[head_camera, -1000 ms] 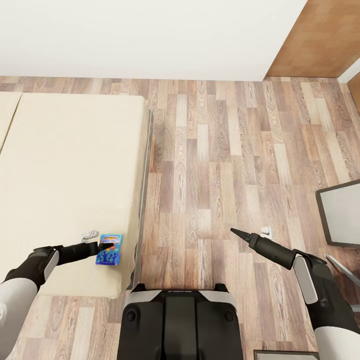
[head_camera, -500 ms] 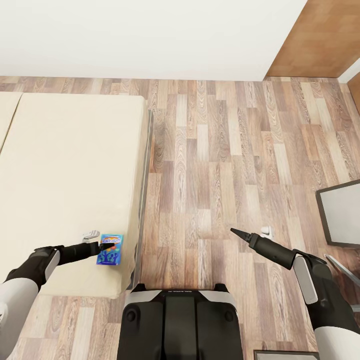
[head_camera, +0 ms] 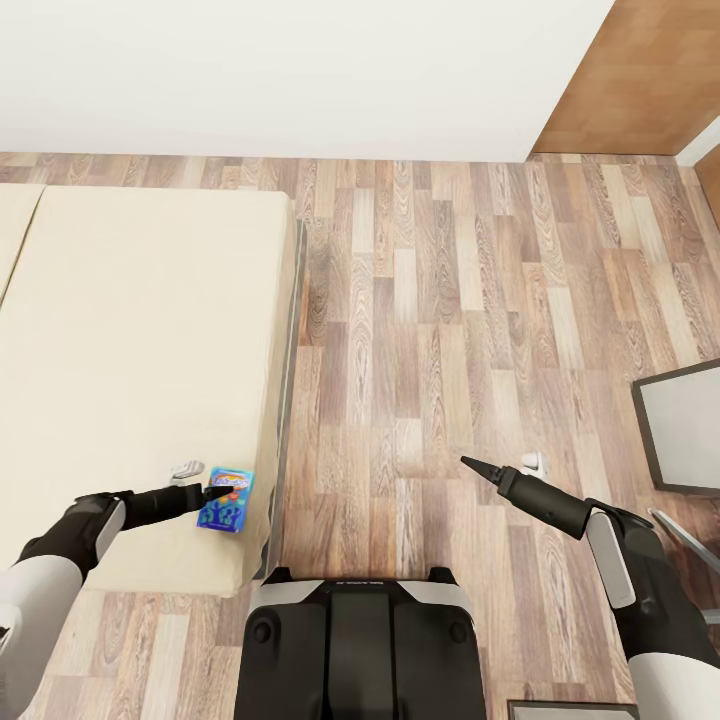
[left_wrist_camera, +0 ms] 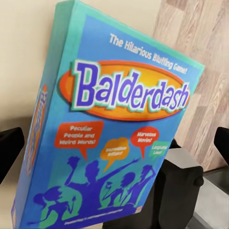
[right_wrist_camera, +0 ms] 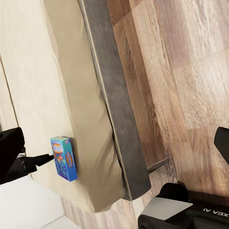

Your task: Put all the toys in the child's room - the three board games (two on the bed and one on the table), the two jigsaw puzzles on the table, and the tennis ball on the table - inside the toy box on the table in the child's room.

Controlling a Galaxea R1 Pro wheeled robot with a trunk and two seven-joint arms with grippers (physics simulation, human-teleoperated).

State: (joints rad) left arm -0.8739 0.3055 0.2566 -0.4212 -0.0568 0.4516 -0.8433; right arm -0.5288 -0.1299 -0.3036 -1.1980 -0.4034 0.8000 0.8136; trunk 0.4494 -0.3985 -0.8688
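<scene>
One board game [head_camera: 225,500] lies just ahead of the spread left claw [head_camera: 214,491], its long axis between the fingers

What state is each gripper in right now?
Left gripper: open, fingers either side of the blue-green Balderdash board game box, not gripping.
Right gripper: open; holding nothing.

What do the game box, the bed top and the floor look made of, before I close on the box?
Game box: seemingly printed cardboard with a slightly glossy face; sharp edges, flat panels, "Balderdash" artwork. Bed: plain matte cream surface, probably fabric over a mattress; rounded edge over a dark grey frame. Floor: wood-look planks with visible grain, faint sheen; laminate or timber cannot be told.
</scene>
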